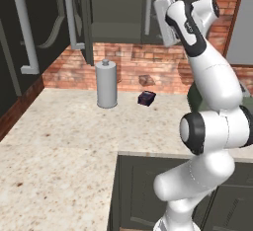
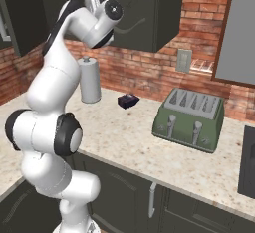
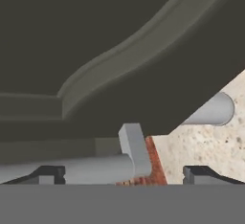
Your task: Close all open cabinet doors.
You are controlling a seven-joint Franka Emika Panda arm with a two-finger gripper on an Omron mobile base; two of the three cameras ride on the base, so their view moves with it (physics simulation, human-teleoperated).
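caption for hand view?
Open gripper close against a cabinet door, its silver bar handle between the fingertips.

The cabinet doors [image 1: 116,8] are dark grey-green with a curved moulding of lighter tone; their bar handles [image 1: 25,32] are silver-grey. The wall [image 1: 143,59] is red-brown brick with pale mortar lines. The worktop [image 1: 59,141] is beige, speckled with brown flecks. The canister [image 1: 106,83] is plain grey. The small box [image 1: 146,97] is dark purple-black. The toaster [image 2: 191,118] is muted green with grey levers.

base cams rear L/R, share counter [image 1: 64,126] | hand cam close on cabinet door [image 3: 95,36]
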